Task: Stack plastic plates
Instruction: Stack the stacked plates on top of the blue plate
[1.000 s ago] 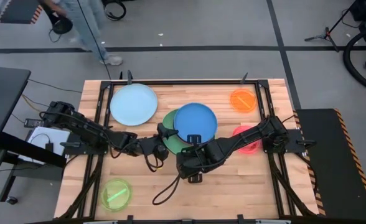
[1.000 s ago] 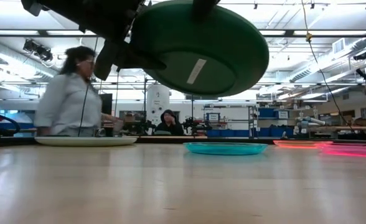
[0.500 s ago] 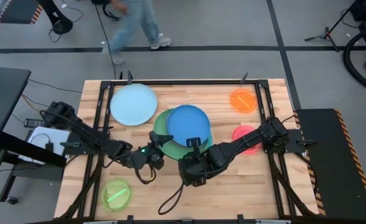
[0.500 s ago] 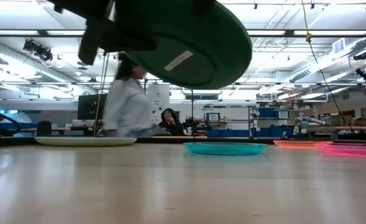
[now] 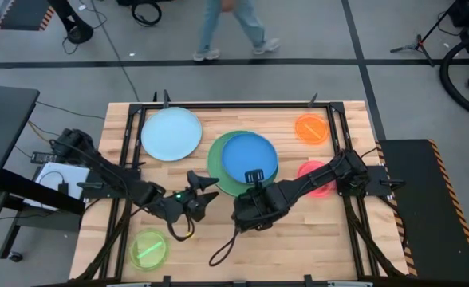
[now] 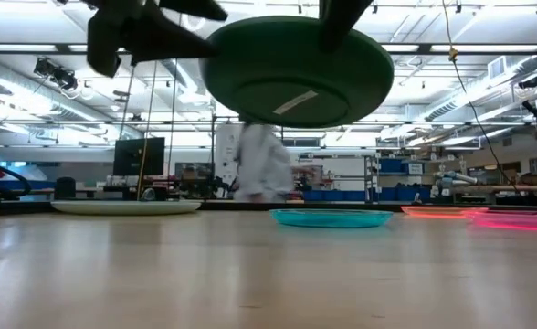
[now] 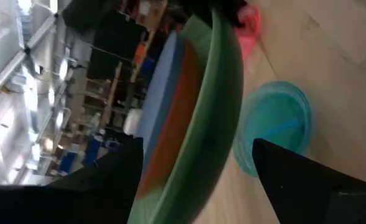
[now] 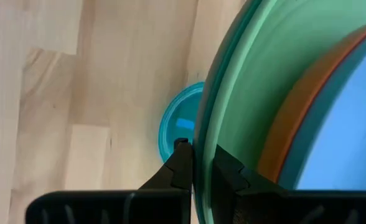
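A stack of plates [image 5: 242, 163] hangs in the air over the table's middle: dark green underneath [image 6: 296, 78], then light green, red-orange and blue on top. My right gripper [image 5: 254, 182] is shut on its near rim. My left gripper [image 5: 202, 186] is open and empty, just left of the stack, which shows edge-on between its spread fingers [image 7: 197, 142]. A teal plate [image 6: 331, 217] lies flat on the table below the stack. The large pale blue plate [image 5: 171, 133], small orange plate [image 5: 311, 128], pink plate [image 5: 318, 177] and lime plate [image 5: 148, 249] lie flat. My right gripper pinches the stack's near rim [image 8: 201, 134] between its two fingers, one on the top side and one on the underside. The fingers come down mostly from above. The stack is lifted clear of the table, roughly level, its far side free.
A black frame [image 5: 234, 104] runs round the table's working area. A person [image 6: 264, 164] walks past beyond the far edge. Bare wood lies along the near edge between the lime plate and the right side.
My left gripper has drawn back from the stack's left rim toward the near edge and stands apart from it. The stack, tilted before, now hangs nearly level in my right gripper alone. The person has walked rightward behind the table.
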`<state>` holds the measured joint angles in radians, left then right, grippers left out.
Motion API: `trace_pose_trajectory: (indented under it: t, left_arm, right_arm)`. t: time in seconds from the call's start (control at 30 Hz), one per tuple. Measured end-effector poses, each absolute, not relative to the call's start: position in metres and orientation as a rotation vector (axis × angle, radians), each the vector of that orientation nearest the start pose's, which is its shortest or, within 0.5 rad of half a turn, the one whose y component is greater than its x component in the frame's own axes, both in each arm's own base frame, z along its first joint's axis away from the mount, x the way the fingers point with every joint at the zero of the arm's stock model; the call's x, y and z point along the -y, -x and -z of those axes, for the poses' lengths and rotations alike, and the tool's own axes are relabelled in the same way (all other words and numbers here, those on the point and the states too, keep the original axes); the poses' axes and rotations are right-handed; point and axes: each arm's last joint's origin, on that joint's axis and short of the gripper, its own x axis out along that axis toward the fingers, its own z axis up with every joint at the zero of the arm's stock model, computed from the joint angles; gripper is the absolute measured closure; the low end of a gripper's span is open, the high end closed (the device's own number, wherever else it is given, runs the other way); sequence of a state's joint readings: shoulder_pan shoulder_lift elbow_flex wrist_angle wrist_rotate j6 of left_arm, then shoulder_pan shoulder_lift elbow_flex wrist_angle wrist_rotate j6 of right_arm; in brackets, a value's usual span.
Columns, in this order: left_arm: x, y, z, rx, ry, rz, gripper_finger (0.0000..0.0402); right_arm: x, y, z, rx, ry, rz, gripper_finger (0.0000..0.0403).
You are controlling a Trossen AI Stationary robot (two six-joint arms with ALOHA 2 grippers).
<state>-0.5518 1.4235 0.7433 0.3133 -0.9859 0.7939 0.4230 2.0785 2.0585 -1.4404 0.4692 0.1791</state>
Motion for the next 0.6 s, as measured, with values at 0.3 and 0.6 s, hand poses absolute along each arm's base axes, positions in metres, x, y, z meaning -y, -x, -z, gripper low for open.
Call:
trace_pose_trajectory:
  t: [0.3, 0.6]
  left_arm:
    - [0.101, -0.265, -0.217, -0.520, -0.834, -0.224, 0.0095]
    - [0.078, -0.275, -0.215, -0.535, -0.809, -0.163, 0.0110]
  right_arm:
    - [-0.148, -0.372, -0.296, -1.367, 0.581, 0.067, 0.0375]
    - [-0.140, -0.370, -0.286, -1.446, 0.772, -0.035, 0.0374]
